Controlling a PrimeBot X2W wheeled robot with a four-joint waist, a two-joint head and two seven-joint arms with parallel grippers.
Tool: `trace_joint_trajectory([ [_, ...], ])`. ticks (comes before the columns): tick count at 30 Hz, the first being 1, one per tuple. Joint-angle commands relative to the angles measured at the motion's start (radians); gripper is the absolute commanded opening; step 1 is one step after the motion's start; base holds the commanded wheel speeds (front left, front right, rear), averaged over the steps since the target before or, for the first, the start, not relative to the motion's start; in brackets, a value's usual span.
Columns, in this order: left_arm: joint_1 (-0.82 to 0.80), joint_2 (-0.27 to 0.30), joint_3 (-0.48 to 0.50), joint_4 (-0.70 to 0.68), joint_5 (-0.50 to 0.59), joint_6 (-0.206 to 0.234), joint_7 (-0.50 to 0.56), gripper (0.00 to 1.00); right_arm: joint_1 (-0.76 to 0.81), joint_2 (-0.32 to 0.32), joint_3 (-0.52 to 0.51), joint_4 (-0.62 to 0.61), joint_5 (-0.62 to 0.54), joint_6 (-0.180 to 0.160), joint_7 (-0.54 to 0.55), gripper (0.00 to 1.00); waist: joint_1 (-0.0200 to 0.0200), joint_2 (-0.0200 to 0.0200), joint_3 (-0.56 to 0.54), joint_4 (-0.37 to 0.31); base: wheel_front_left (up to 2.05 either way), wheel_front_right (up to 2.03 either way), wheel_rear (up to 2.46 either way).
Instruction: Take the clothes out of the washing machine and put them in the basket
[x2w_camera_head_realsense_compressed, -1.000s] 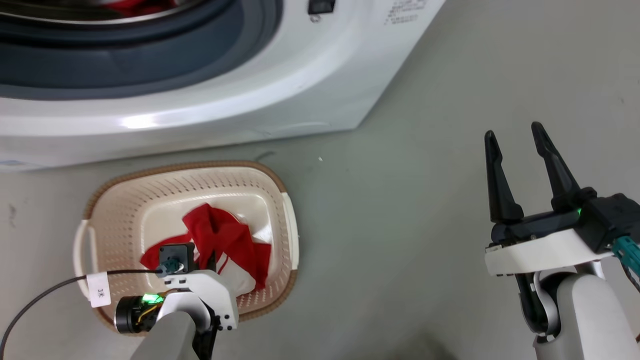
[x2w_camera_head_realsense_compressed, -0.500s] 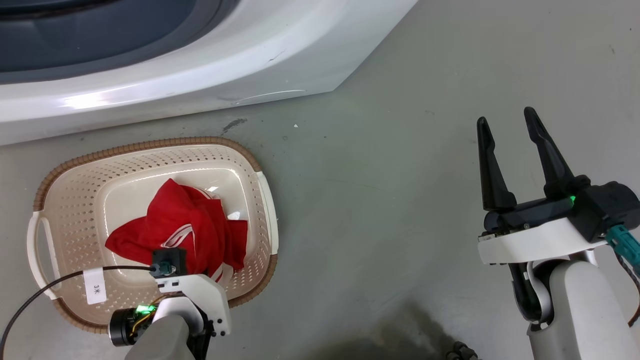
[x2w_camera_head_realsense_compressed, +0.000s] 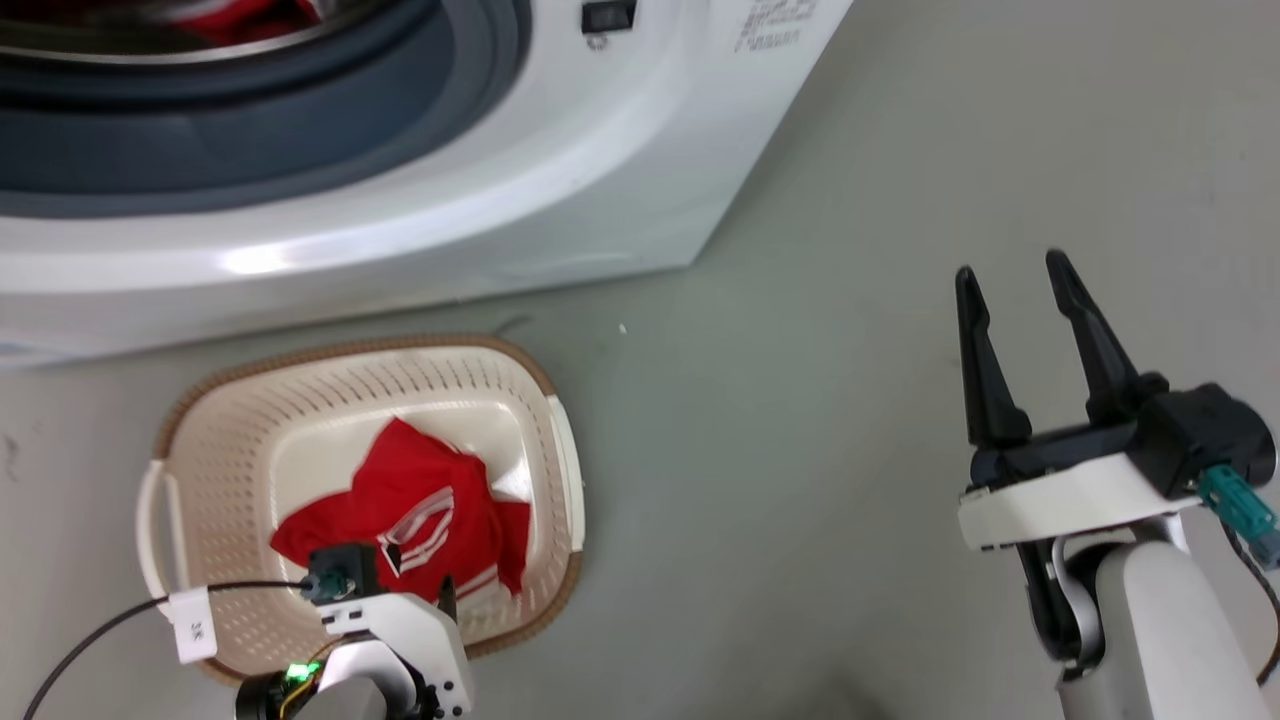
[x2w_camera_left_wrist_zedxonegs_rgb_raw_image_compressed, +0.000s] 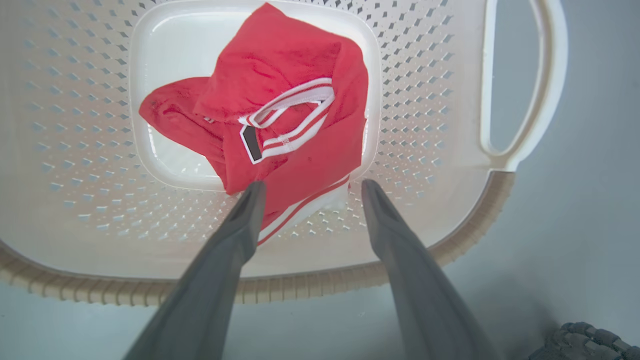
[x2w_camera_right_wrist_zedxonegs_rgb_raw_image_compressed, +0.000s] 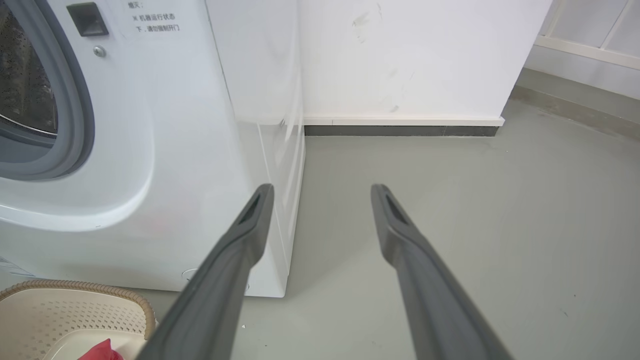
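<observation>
One of the clothes, a red garment with white trim (x2w_camera_head_realsense_compressed: 410, 520) (x2w_camera_left_wrist_zedxonegs_rgb_raw_image_compressed: 280, 115), lies crumpled on the bottom of the cream basket (x2w_camera_head_realsense_compressed: 350, 347) (x2w_camera_left_wrist_zedxonegs_rgb_raw_image_compressed: 300, 287) on the floor in front of the white washing machine (x2w_camera_head_realsense_compressed: 560, 200) (x2w_camera_right_wrist_zedxonegs_rgb_raw_image_compressed: 175, 125). My left gripper (x2w_camera_left_wrist_zedxonegs_rgb_raw_image_compressed: 310, 185) hangs open over the basket's near side, its fingertips just above the garment's edge and holding nothing. More red fabric (x2w_camera_head_realsense_compressed: 240, 15) shows inside the drum at the head view's top edge. My right gripper (x2w_camera_head_realsense_compressed: 1010, 268) (x2w_camera_right_wrist_zedxonegs_rgb_raw_image_compressed: 322, 187) is open and empty over bare floor to the right of the machine.
Grey floor (x2w_camera_head_realsense_compressed: 800, 450) stretches to the right of the basket and the machine. A white wall with a dark baseboard (x2w_camera_right_wrist_zedxonegs_rgb_raw_image_compressed: 400, 131) stands behind the machine's right side. A black cable with a white tag (x2w_camera_head_realsense_compressed: 190, 625) trails from my left wrist.
The head camera dipped and came back up. The red garment has dropped and settled flatter in the basket, and my left gripper has drawn back towards the near rim. The right gripper is unchanged.
</observation>
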Motion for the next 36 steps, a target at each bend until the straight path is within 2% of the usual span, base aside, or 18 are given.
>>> trace_joint_trajectory([
  [1,0.011,-0.003,0.005,0.001,-0.006,-0.002,-0.006,1.0,0.015,0.0,-0.003,0.004,0.001,-0.001,-0.004,1.0,-0.0001,-0.0001,-0.066,0.023,0.0,0.0,0.0],
  [8,0.063,-0.011,0.023,-0.033,-0.019,0.001,-0.036,1.0,0.083,0.0,-0.025,0.019,-0.01,-0.001,0.015,1.0,-0.0001,-0.0001,-0.211,0.063,0.0,0.0,0.0],
  [16,0.139,0.005,0.073,-0.322,0.042,0.043,-0.036,1.0,0.157,0.0,-0.049,-0.006,-0.033,-0.001,0.046,1.0,-0.0001,-0.0001,-0.318,0.109,0.0,0.0,0.0],
  [28,0.245,-0.004,0.143,-0.786,0.192,0.055,-0.036,1.0,0.228,0.0,-0.059,-0.055,-0.05,-0.001,0.084,1.0,-0.0001,-0.0001,-0.397,0.149,0.0,0.0,0.0],
  [32,0.268,-0.007,0.153,-0.881,0.224,0.053,-0.036,1.0,0.239,0.0,-0.056,-0.066,-0.047,-0.001,0.091,1.0,-0.0001,-0.0001,-0.402,0.151,0.0,0.0,0.0],
  [36,0.237,0.011,0.152,-0.916,0.24,0.044,-0.036,1.0,0.233,0.0,-0.048,-0.079,-0.042,-0.001,0.097,1.0,-0.0001,-0.0001,-0.385,0.138,0.0,0.0,0.0],
])
